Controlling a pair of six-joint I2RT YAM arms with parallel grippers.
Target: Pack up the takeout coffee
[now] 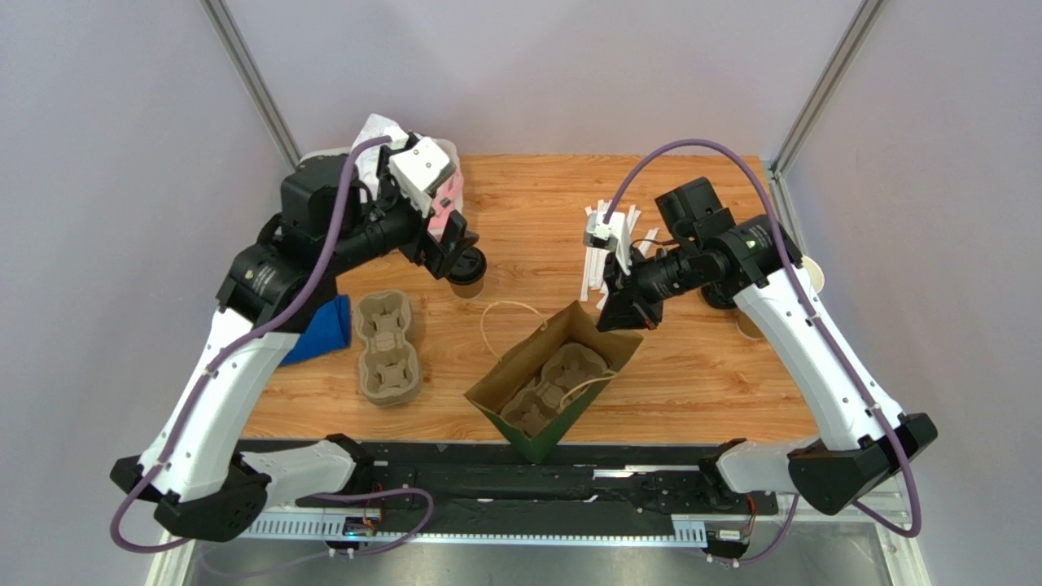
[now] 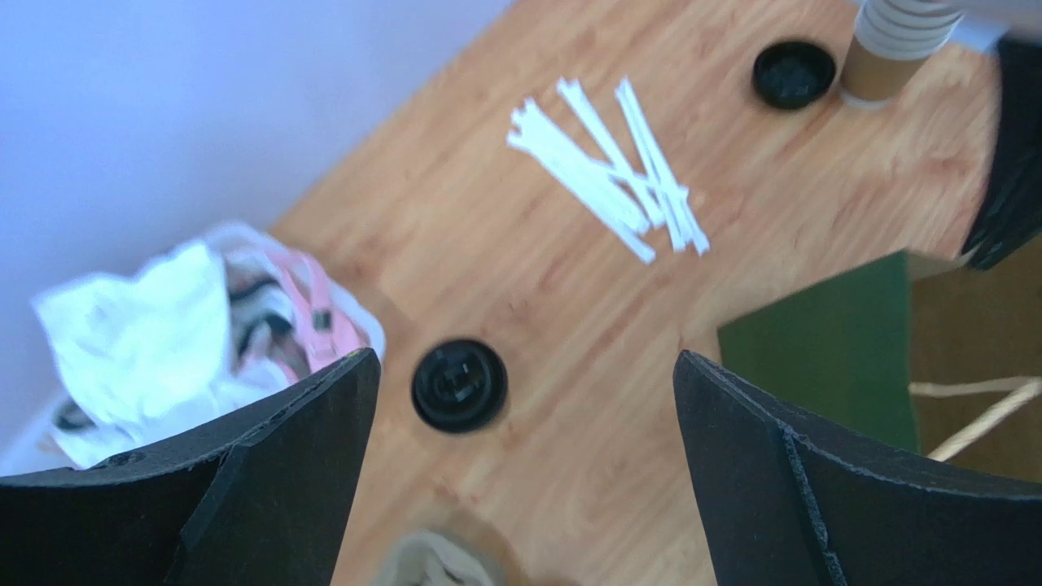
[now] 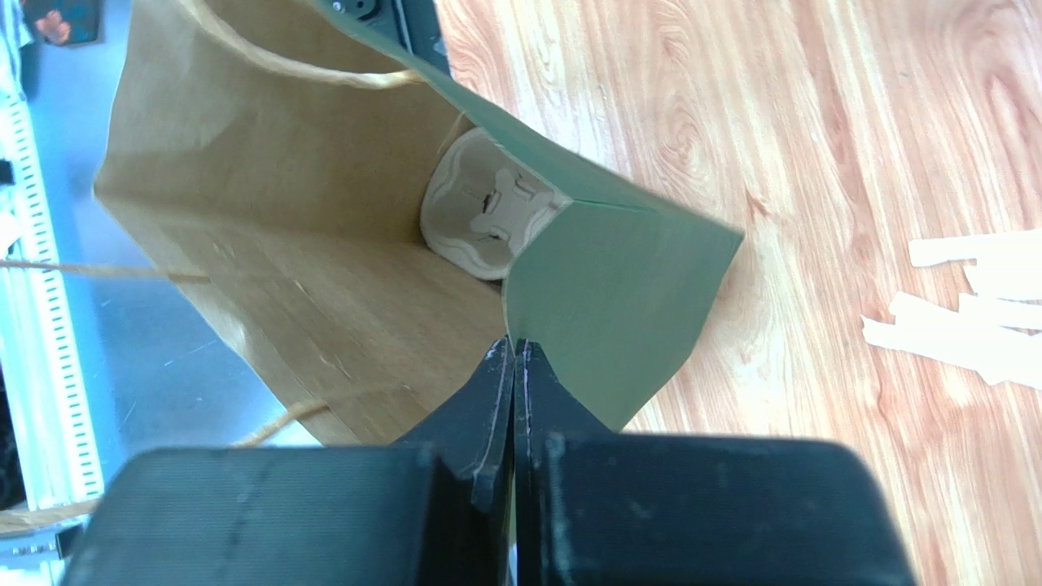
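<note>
Your left pincer (image 2: 524,366) was wide open. The takeout coffee (image 2: 459,385) stood upright on the table (image 2: 795,220) well below and ahead of it, closer to 1 finger than the other. Your right pincer (image 3: 514,348), farther off, was pinched shut on the rim of the paper bag (image 3: 612,281).

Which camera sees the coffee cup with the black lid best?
The left wrist view: the coffee cup shows clearly, lid up, framed by the open left tool. The top view shows it small, beside that tool. The right wrist view misses it, facing the paper bag.
</note>
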